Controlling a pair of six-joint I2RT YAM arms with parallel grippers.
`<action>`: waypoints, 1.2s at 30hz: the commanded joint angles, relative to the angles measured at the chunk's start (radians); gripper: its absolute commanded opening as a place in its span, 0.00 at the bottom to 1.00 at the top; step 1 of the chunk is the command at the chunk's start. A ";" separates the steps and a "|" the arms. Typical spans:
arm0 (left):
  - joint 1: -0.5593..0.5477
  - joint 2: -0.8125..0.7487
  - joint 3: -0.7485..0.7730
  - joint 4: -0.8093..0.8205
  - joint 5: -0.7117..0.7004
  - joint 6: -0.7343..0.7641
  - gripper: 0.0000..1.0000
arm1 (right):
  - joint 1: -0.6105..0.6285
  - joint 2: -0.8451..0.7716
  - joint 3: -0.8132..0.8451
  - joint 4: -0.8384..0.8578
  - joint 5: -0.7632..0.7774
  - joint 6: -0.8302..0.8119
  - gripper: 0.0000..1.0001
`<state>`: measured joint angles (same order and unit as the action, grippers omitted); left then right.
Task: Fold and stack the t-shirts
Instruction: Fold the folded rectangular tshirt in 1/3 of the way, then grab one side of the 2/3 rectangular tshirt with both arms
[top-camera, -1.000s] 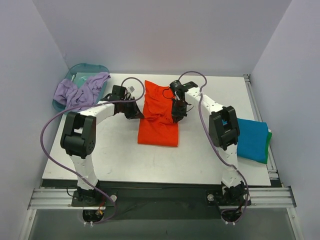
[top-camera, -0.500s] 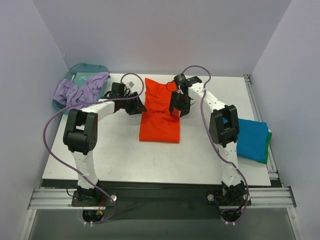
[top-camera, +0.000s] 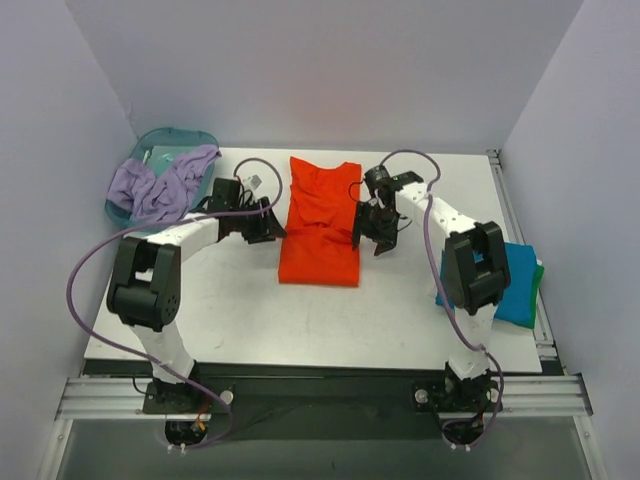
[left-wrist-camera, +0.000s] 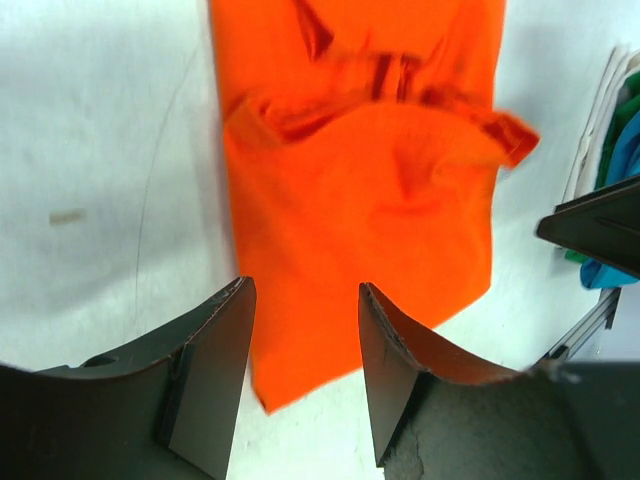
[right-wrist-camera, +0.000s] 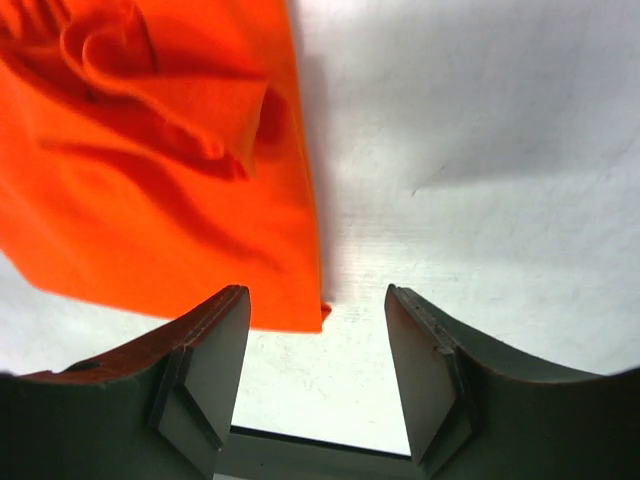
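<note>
left pincer (left-wrist-camera: 303, 287) agape, right pincer (right-wrist-camera: 316, 292) agape

A white worktop (top-camera: 250, 310) carries a bright orange-red t-shirt (top-camera: 320, 225) at its middle, folded into a long narrow rectangle with wrinkles across its far half. The left gripper (top-camera: 266, 224) sits just beside the shirt's left edge, and the right gripper (top-camera: 368, 232) sits at its right edge, roughly level with it. At the worktop's right side lies a folded teal-blue t-shirt (top-camera: 515, 285), partly hidden by the right arm, on top of a green one (top-camera: 538, 275) that shows only as a sliver. A translucent teal plastic basin (top-camera: 180, 138) stands at the far left corner, with a lilac cloth (top-camera: 155, 185) draped over its rim.
</note>
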<state>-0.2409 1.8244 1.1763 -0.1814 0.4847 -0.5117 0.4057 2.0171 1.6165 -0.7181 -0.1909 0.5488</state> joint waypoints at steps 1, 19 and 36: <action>-0.001 -0.097 -0.081 -0.018 0.026 0.045 0.56 | 0.018 -0.141 -0.146 0.060 -0.048 0.023 0.56; -0.021 -0.205 -0.296 -0.049 0.017 0.067 0.56 | 0.107 -0.150 -0.385 0.189 -0.084 0.094 0.45; -0.060 -0.163 -0.287 -0.046 0.020 0.055 0.58 | 0.107 -0.098 -0.406 0.190 -0.053 0.094 0.26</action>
<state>-0.2886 1.6547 0.8745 -0.2363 0.4911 -0.4664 0.5106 1.9057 1.2198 -0.4973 -0.2699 0.6369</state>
